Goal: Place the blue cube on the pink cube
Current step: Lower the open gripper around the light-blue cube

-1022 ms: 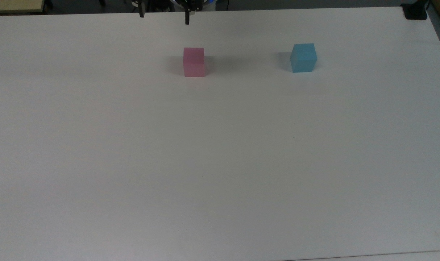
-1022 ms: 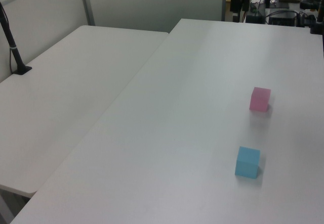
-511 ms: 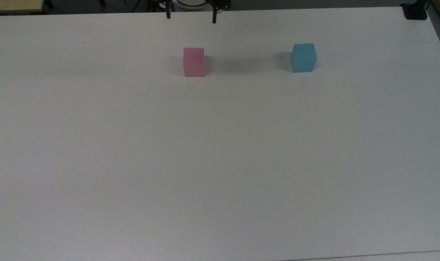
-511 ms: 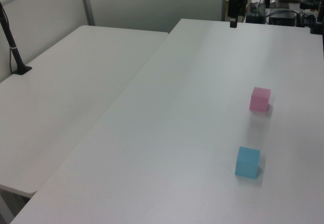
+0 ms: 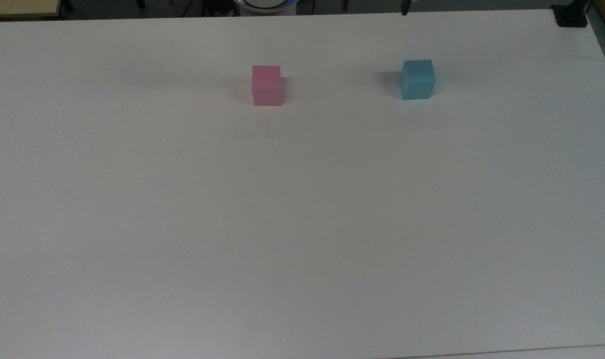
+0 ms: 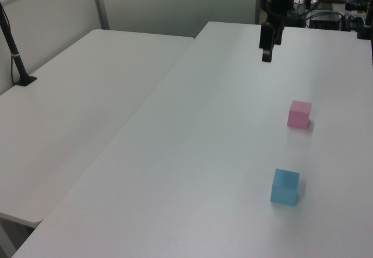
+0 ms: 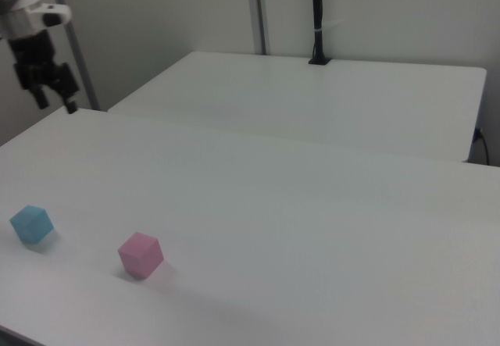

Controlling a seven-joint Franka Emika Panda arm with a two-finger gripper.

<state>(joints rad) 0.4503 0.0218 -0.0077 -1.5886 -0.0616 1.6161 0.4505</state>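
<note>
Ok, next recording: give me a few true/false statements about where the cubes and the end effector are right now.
1. The blue cube sits on the pink cube. False: both rest apart on the table.
2. The end effector holds nothing. True.
3. In the top view, the blue cube is to the pink cube's right. True.
4. The end effector is touching the pink cube. False: it hangs above the table, away from both cubes.
5. The end effector's fingers are apart. True.
</note>
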